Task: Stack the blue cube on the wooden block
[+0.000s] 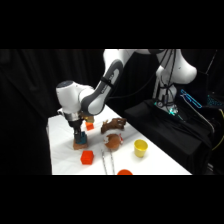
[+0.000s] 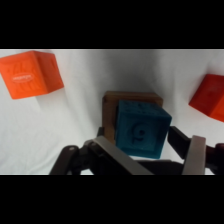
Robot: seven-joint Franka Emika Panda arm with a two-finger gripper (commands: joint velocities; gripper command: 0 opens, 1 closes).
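- The blue cube (image 2: pixel 138 129) is seen in the wrist view directly over the wooden block (image 2: pixel 111 111), whose brown edge shows at the cube's top and left sides.
- The tool (image 2: pixel 145 142) is open around the blue cube: one finger is placed at its lower left and the other at its right side.
- In the side view the tool (image 1: pixel 78 136) is low over the table (image 1: pixel 60 165), at the near left part, with the wooden block (image 1: pixel 79 145) just below it.
- The cube already rests on the block.
- The step in hand is judged to be the placing of the cube on the block.
- The cube is seen shifted toward the lower right of the block, so a small correction toward the block's middle would be wise before the tool is lifted.
- The tool should be lifted straight up, so that the stack is not pushed.
- Two orange-red cubes (image 2: pixel 31 74) (image 2: pixel 210 96) lie well apart from the block on either side, so they are not expected to disturb the placing.
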